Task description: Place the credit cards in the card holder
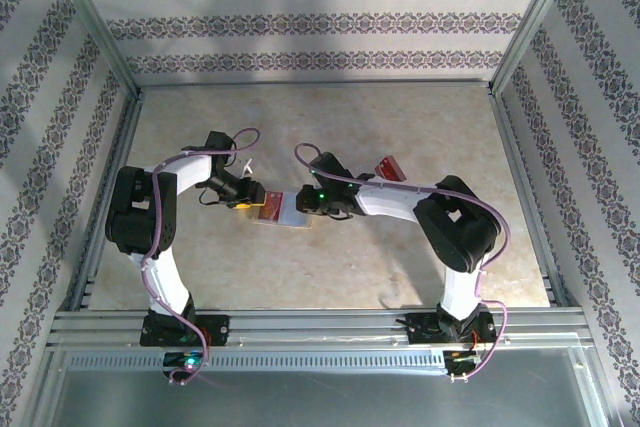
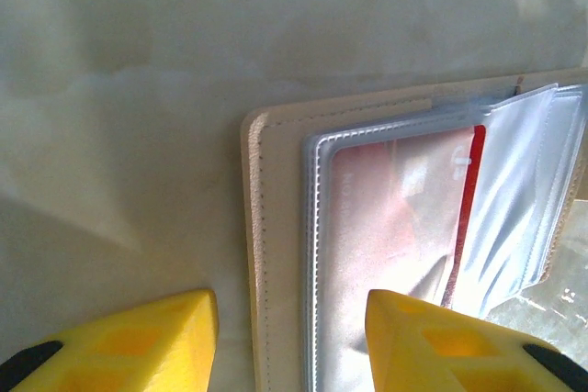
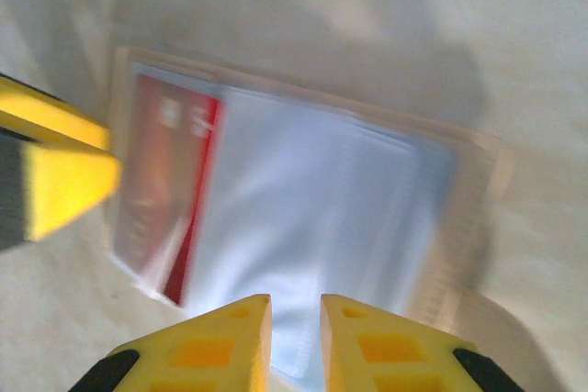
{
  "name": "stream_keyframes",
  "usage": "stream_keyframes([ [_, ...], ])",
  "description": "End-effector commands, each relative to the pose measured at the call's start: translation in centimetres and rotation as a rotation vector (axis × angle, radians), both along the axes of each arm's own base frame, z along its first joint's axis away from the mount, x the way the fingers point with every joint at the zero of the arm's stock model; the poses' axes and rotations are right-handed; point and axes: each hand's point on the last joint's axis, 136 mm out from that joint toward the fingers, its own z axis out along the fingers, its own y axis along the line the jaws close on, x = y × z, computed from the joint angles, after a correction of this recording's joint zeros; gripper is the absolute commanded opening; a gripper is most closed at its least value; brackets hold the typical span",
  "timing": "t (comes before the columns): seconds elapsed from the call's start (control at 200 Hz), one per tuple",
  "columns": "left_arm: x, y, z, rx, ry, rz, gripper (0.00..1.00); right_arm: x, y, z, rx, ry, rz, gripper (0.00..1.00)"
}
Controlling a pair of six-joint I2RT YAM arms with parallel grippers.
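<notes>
From above, the card holder (image 1: 282, 210) lies open on the table (image 1: 400, 107) between the 2 arms, its long axis running left to right. The left gripper (image 1: 246, 200) is at its left end and the right gripper (image 1: 316, 197) at its right end. A loose red card (image 1: 388, 167) lies on the table just behind the right forearm, so the right arm is plainly the nearer for fetching it

Left wrist view: the left gripper (image 2: 294, 346) stands about half open, gripping nothing. 1 finger hangs over bare table, the other over the clear sleeves (image 2: 514, 190). A sleeved red card (image 2: 404, 218) already sits inside the top one

Right wrist view, blurred: the right gripper (image 3: 294, 337) is nearly closed, a narrow slit left, over the sleeves at the holder's near edge; whether it nips a sleeve I cannot tell
</notes>
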Motion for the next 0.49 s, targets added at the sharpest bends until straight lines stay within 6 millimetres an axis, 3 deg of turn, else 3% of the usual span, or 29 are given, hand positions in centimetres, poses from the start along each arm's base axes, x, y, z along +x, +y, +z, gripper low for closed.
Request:
stream_keyframes([
  [0.0,-0.1,-1.7,-1.1,-0.078,0.038,-0.014,0.46,-0.4,-2.0,-2.1,-0.040,0.013,-0.042,0.22],
  [0.205,-0.2,-2.2,-0.3,-0.119,0.039,-0.001,0.46,-1.2,-2.3,-4.4,-0.038,0.055,-0.055,0.22],
  [0.49,-0.1,-3.1,0.4,-0.191,0.038,0.013,0.47,-1.1,-2.1,-4.3,-0.028,0.046,-0.057,0.22],
])
